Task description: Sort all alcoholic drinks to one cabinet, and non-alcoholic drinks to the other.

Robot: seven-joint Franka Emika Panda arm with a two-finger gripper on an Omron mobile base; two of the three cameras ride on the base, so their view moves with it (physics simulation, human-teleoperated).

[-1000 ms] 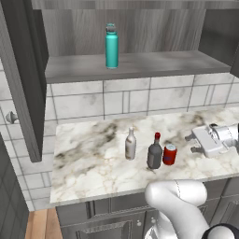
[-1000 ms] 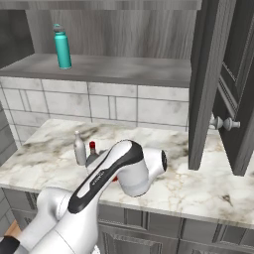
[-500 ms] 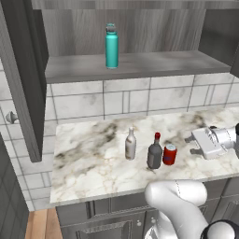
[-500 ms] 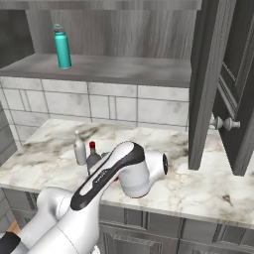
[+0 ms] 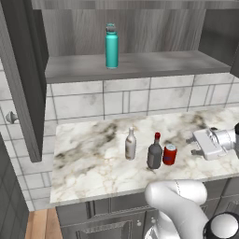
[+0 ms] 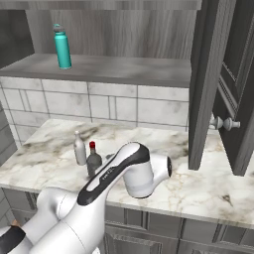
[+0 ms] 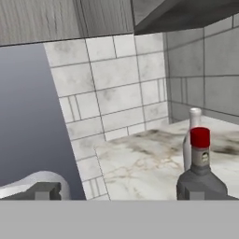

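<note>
The teal bottle (image 5: pixel 111 45) (image 6: pixel 62 47) stands on the grey shelf (image 5: pixel 154 64) of the open wall cabinet. On the marble counter (image 5: pixel 93 163) stand, left to right, the pale long-necked bottle (image 5: pixel 130 144) (image 6: pixel 79 149), the dark red-capped bottle (image 5: pixel 154 153) (image 6: pixel 93 159) and the red soda can (image 5: pixel 169 154). My gripper (image 5: pixel 195 145) hovers low over the counter, right of the can and apart from it, open and empty. In the hand view the dark bottle (image 7: pixel 200 175) is at the right, in front of the pale bottle (image 7: pixel 193 133).
An open cabinet door (image 5: pixel 21 79) hangs at the left over the counter's end. At the right, another open door (image 6: pixel 204 84) and a knobbed door (image 6: pixel 240 99) project over the counter. My own arm (image 6: pixel 119 173) hides the can in the right base view.
My hand has shifted slightly to the right, a little further from the can. The bottles and the can have not moved.
</note>
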